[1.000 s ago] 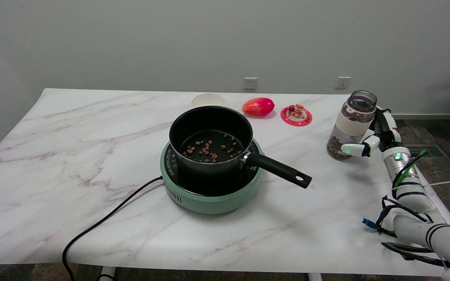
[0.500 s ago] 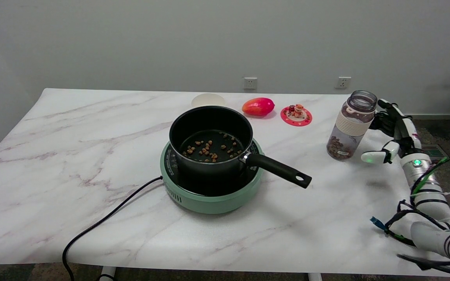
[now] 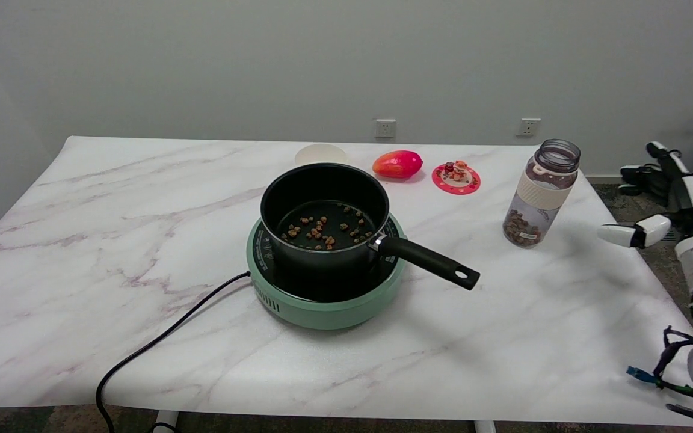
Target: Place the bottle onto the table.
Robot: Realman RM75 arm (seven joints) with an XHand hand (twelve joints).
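— What changed since a second ago?

— My right hand [image 3: 662, 198] has let go of the bottle [image 3: 540, 193] and drawn back to the right, past the table's [image 3: 112, 240] right edge. The bottle has not shifted.

— Where is it in the head view?

— Upright on the marble table near the right edge, lidless, brown pieces at its bottom. My hand is well apart from it, fingers spread, holding nothing.

— What else is there?

— A black pot [image 3: 324, 218] with similar pieces sits on a green cooker [image 3: 325, 300] at mid-table. Behind lie a red fruit [image 3: 397, 163], a red coaster [image 3: 456, 178] and a pale lid [image 3: 320, 154].
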